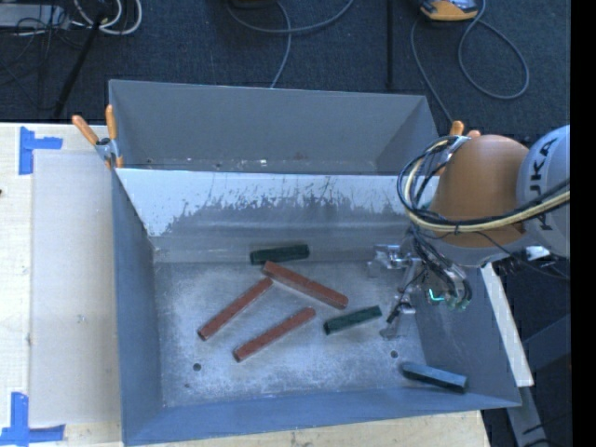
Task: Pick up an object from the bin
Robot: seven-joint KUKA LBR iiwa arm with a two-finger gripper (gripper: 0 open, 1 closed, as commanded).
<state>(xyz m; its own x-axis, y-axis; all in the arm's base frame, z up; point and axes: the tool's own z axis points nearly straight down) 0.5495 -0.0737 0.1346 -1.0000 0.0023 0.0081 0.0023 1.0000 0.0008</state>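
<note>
Down low, end effector (399, 313), just beside dark green bar (353, 320)

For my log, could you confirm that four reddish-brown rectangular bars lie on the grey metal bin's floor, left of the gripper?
Not quite: the camera view shows three reddish-brown rectangular bars, not four. They do lie on the grey metal bin's floor, left of the gripper.

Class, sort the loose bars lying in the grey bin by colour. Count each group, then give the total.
Reddish-brown bars: 3
Dark bars: 3
Total: 6
</note>
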